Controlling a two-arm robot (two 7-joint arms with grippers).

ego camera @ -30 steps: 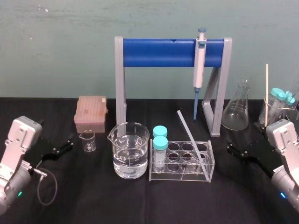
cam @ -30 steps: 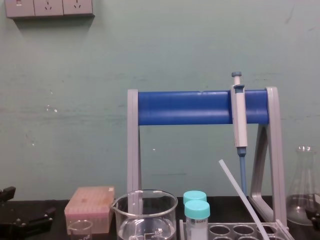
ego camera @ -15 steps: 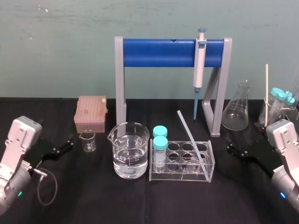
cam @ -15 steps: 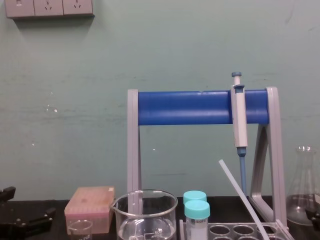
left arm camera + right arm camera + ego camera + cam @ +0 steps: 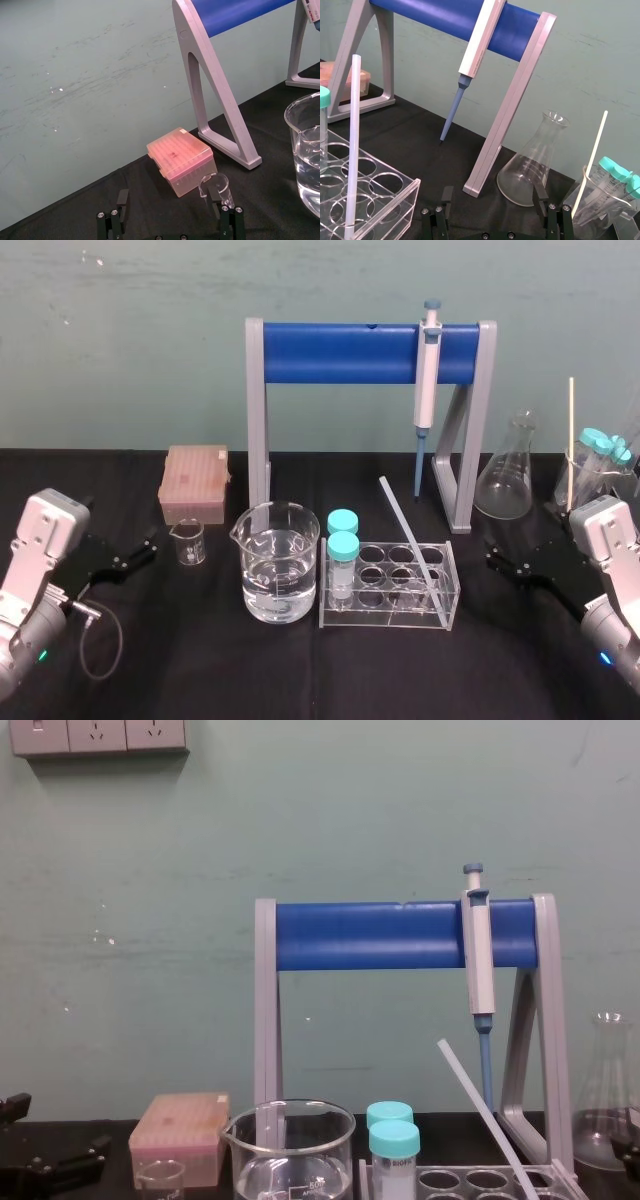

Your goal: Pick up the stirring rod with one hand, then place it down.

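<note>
rod [image 5: 408, 540] leaned tilted in the rack [image 5: 385, 624], centre of head frame, lower end in a well at the rack's right end; left gripper [image 5: 135, 552] sat lower left, jaws wide apart, empty; right gripper [image 5: 497, 555] lower right, likewise spread, holding nothing; both well apart from rod

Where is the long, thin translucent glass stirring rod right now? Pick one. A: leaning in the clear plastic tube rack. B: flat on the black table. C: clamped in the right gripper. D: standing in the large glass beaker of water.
A: the stirring rod leans with its lower end in the clear plastic tube rack; the left gripper and right gripper sit open at the table's sides.
</note>
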